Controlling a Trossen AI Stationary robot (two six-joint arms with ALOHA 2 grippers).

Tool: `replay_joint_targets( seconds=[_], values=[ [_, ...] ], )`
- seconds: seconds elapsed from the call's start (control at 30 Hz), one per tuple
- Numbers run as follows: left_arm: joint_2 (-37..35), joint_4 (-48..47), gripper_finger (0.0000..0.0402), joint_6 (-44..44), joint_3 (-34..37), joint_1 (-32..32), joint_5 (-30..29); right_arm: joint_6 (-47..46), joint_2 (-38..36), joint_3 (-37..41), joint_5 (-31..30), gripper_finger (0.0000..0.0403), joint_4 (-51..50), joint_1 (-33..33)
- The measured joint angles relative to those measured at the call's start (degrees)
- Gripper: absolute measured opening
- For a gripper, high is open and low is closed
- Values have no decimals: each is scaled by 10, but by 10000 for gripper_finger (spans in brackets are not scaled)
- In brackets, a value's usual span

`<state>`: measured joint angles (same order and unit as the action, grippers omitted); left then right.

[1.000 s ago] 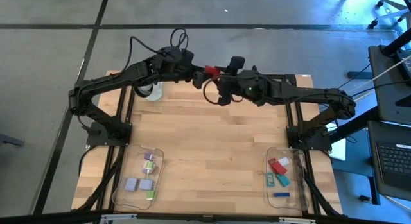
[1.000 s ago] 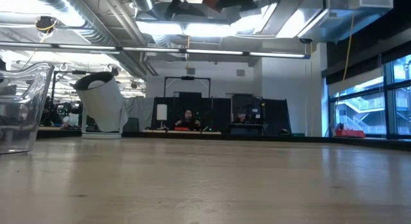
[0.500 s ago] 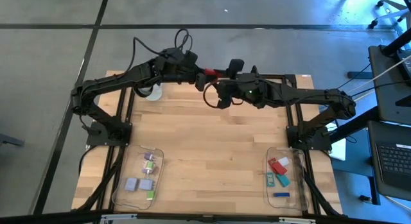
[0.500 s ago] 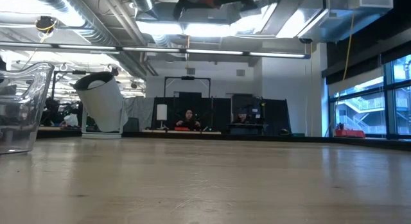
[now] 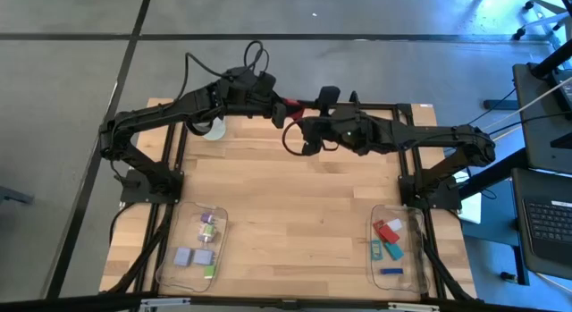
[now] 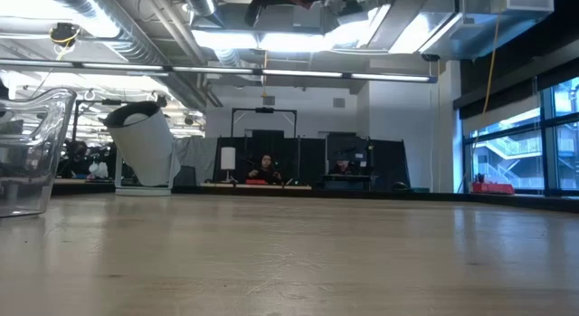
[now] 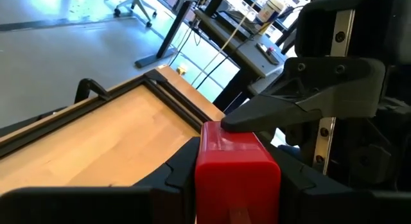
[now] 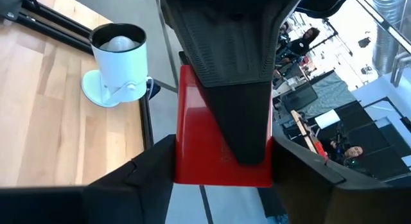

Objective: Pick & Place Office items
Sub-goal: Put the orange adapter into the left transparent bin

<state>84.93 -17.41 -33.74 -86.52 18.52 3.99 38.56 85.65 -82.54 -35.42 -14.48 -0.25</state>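
No readable writing is showing anywhere. Above the surface's (image 5: pixel 295 182) far edge, the left tool (image 5: pixel 284 105) and right tool (image 5: pixel 304 126) are both clamping 1 red block (image 7: pixel 236 165), with a white round object (image 8: pixel 119 63) standing nearby.

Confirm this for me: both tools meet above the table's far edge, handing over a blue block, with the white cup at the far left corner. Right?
Not quite: the block is red, not blue, as both wrist views show. The rest stands: the left tool and right tool meet above the far edge of the table, and the white cup stands at the far left corner.
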Motion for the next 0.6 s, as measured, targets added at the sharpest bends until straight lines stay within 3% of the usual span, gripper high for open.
replay_joint_targets(
  seconds=[0.43,0.6],
  values=[
    [0,3,114,9,0,-21,4,-31,0,0,12,321,-9,6],
    [0,3,114,10,0,-21,3,-67,0,0,-38,341,-10,19]
  ],
)
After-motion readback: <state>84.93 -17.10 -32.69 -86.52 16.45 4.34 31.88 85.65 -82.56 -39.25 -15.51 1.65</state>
